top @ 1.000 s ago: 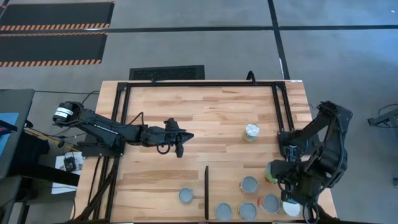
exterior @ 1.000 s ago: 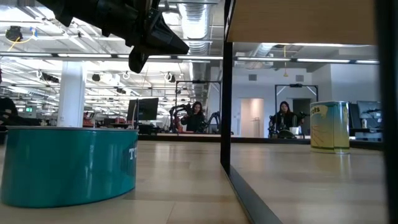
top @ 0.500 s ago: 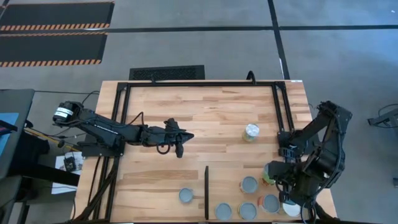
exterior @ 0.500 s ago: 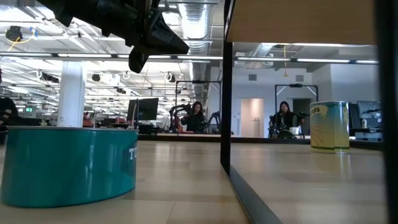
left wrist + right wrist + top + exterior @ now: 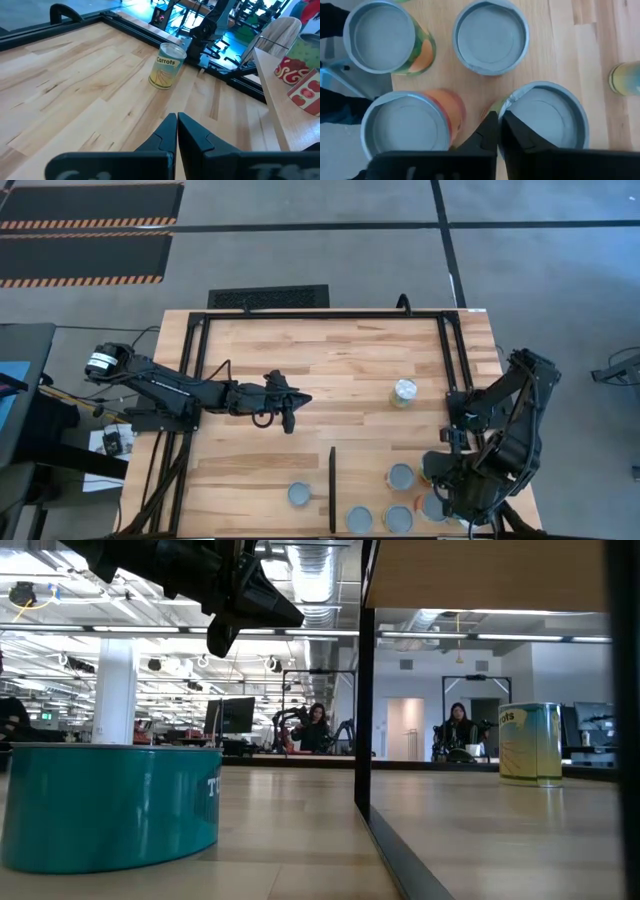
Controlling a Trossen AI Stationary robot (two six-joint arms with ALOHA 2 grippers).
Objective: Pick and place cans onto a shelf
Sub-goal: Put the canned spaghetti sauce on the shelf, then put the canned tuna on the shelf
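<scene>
Six cans in high view: four (image 5: 400, 476) clustered just beside the right gripper (image 5: 462, 505) on the shelf (image 5: 415, 450), one (image 5: 299, 495) beyond the divider (image 5: 332, 488), one (image 5: 404, 392) alone farther off. Right gripper points down over the cluster, fingers nearly together, holding nothing. Left gripper (image 5: 291, 412) hovers mid-table, closed, empty.

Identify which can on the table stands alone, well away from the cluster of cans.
The carrots can: it stands by itself mid-table, with a yellow label, while the other cans crowd the near edge by the right gripper.
</scene>
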